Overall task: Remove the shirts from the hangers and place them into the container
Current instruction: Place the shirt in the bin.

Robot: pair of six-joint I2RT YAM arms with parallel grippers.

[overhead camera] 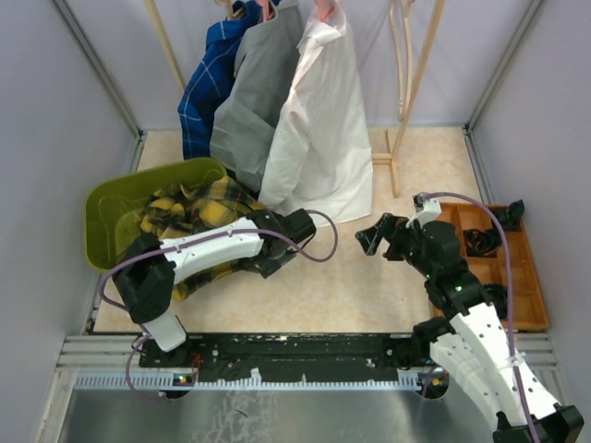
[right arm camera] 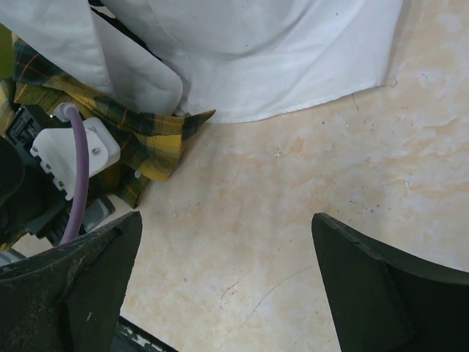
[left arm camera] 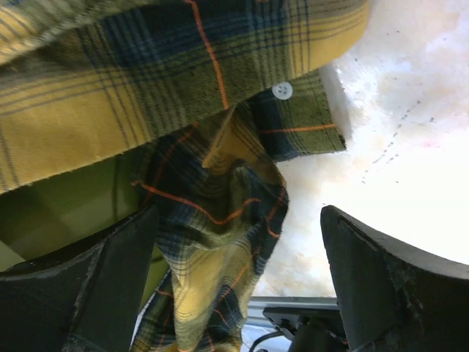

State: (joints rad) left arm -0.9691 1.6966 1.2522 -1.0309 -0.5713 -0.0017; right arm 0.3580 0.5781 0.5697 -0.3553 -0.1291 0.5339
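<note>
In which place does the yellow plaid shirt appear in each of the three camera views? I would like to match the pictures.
Top external: the plaid shirt lies left of centre, spilling over the right side of the green container.
Left wrist: the shirt fills the top and centre of the picture.
Right wrist: the shirt shows near the left edge, below the white shirt.
Shared landmark: the pale tabletop, bare in all three views.

Four shirts: one yellow-and-black plaid shirt (overhead camera: 199, 208), one blue checked shirt (overhead camera: 205, 88), one grey shirt (overhead camera: 249, 101), one white shirt (overhead camera: 319, 129). Two pink hanger tops (overhead camera: 323, 9). One olive-green container (overhead camera: 106, 208). One orange tray (overhead camera: 526, 268). Two robot arms: left arm (overhead camera: 208, 247), right arm (overhead camera: 480, 323).
</note>
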